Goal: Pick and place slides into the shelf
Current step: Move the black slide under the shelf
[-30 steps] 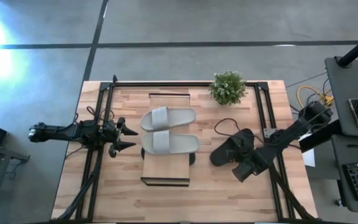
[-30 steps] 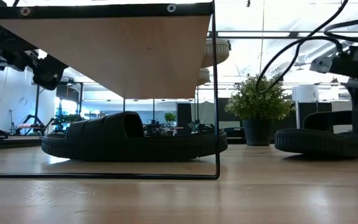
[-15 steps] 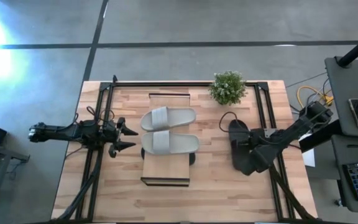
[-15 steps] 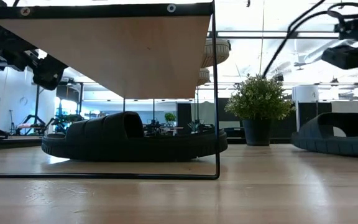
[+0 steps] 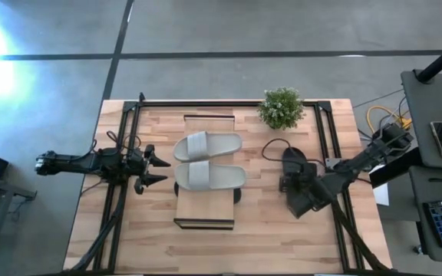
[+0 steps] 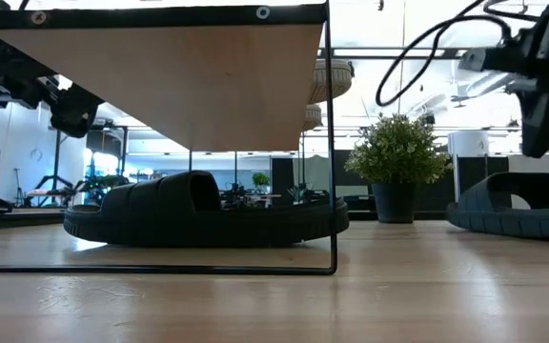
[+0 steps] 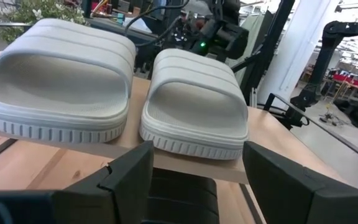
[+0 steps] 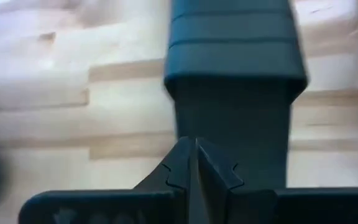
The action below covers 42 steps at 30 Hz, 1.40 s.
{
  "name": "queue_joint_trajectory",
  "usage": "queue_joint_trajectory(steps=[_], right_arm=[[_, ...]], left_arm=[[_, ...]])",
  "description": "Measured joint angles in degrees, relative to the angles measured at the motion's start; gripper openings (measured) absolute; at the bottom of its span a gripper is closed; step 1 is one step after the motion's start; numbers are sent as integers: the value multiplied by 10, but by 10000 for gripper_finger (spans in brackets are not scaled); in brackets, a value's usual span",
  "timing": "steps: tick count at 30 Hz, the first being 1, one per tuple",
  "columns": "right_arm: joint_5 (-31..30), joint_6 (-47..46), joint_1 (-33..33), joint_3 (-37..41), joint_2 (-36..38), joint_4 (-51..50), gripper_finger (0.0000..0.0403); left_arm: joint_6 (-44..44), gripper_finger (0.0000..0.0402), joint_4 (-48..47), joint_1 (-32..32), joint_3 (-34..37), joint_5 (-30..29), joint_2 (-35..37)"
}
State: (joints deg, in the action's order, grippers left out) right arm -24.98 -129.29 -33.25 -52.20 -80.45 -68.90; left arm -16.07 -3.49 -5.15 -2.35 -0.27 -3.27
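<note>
Right gripper (image 5: 299,201), fingers pressed together and empty, hovers over a black slide (image 5: 294,170) lying centre-right on the table (image 5: 267,238). Left gripper (image 5: 153,170) waits, fingers apart, at mid-left beside the shelf (image 5: 206,215) holding two grey slides (image 5: 209,161).

Matt ribbed grey slides (image 7: 123,93), matt black slide (image 6: 198,210), pale smooth wood shelf plank (image 6: 170,76), butcher-block table (image 5: 267,230)

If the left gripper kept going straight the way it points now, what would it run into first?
The left gripper, open at the table's left side, points at the shelf. Its wrist view looks about level with the plank edge, under the grey slides, so probably the plank or the nearer slide's sole; height is unclear.
</note>
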Motion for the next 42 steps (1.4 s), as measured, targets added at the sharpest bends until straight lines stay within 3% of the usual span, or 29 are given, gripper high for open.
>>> queue_joint_trajectory(steps=[7, 14, 28, 42], right_arm=[[33, 2, 78, 39, -6, -28, 18], [103, 13, 94, 82, -4, -29, 18], [29, -3, 133, 99, -19, -71, 18], [16, -11, 90, -55, -7, -51, 21]], left_arm=[[0, 233, 0, 0, 0, 0, -1], [0, 233, 0, 0, 0, 0, -1], [0, 233, 0, 0, 0, 1, 0], [0, 233, 0, 0, 0, 0, -1]])
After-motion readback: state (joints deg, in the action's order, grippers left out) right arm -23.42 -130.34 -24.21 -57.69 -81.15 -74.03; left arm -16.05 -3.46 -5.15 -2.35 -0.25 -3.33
